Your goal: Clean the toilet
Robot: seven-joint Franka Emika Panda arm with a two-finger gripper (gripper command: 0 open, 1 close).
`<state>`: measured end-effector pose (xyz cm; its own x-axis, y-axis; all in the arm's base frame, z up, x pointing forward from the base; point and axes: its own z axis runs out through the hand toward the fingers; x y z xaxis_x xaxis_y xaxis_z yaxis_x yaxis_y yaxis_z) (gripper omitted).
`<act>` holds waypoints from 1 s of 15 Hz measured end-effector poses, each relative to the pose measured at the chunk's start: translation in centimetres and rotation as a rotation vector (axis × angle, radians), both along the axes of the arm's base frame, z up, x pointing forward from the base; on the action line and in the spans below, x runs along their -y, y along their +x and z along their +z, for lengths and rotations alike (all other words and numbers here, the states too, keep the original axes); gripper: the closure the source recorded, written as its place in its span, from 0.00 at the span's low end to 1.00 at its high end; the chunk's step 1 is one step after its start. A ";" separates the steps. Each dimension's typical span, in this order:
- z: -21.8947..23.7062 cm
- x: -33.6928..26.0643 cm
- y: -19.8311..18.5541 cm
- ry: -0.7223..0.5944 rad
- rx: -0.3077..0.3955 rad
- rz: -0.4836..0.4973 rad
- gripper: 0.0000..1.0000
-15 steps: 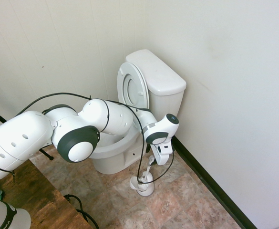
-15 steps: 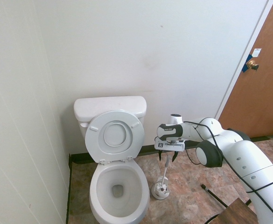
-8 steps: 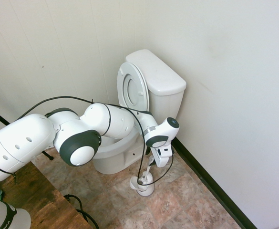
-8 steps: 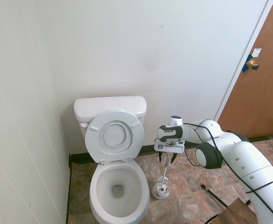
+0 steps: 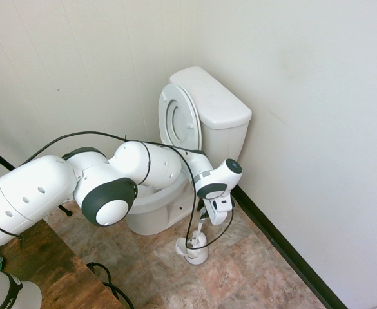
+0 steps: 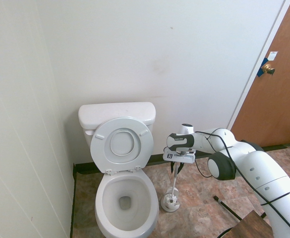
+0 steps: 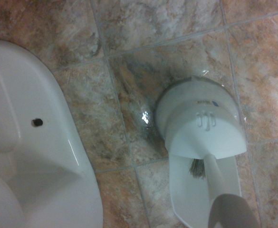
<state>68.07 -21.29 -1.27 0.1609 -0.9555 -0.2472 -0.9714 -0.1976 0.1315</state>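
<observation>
The white toilet (image 5: 209, 103) stands in the corner with its lid and seat raised, and its bowl (image 6: 101, 208) is open. On the floor to the right of the bowl, a white toilet brush (image 6: 175, 184) stands upright in its small round holder (image 6: 170, 202). My gripper (image 6: 177, 167) points down over the top of the brush handle. It is closed, with one finger on either side of the handle. In the wrist view the holder (image 7: 200, 121) and the bristles lie straight below, next to the toilet's base (image 7: 29, 152).
Walls close in behind the toilet and along its far side. A brown door (image 6: 276, 94) is at the right. A dark wooden surface (image 5: 40, 270) sits near the arm's base. The floor is brown stone tile (image 7: 143, 28).
The gripper has sunk slightly onto the brush handle and its fingers have drawn closer together around it. The brush and holder have not moved.
</observation>
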 end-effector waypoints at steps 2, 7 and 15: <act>-0.1 0.0 0.0 0.001 -0.001 0.000 1.00; -0.4 1.5 -0.7 -0.007 0.013 0.038 1.00; -0.1 -2.0 -4.0 -0.075 0.118 0.119 1.00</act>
